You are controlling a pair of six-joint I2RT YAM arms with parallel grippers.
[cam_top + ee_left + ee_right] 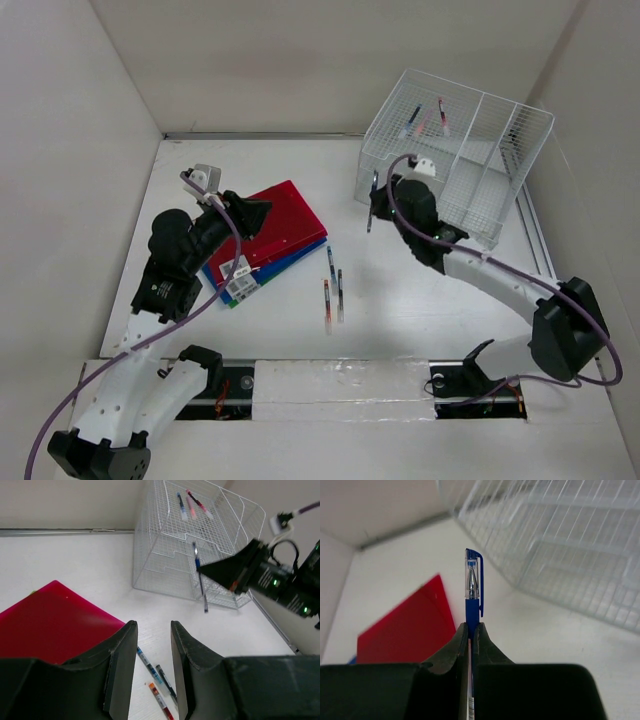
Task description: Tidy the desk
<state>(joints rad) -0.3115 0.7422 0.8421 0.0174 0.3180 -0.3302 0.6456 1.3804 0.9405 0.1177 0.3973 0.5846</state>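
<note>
Overhead first. The bench [400, 320] fills the view between upright white panels. A wire-mesh rack [500, 195] stands at the bench's far right. The right end effector [378, 195] hovers just off the rack's front left corner, clenched on a blue pen [370, 218] that hangs nearly upright. A few pens in the rack [425, 118] lie in its left section. Three loose pens [333, 285] lie on the bench, left of the rack and nearer the arm bases. A stack of folders, red folder [290, 215] on top, lies well left of the rack; the left end effector [258, 212] is over it.

Left wrist view: the left end effector [154, 670] is released, fingers apart, nothing between them. The rack [150, 575] is ahead, with the right end effector [205, 571] holding the blue pen [204, 597] before its front wall. The loose pens [159, 677] are below the fingertips.

Right wrist view: the fingers [450, 652] press on the pen barrel, capped end [473, 582] outward. The rack [560, 545] is blurred, upper right; the red folder [405, 630] lies left of it.
</note>
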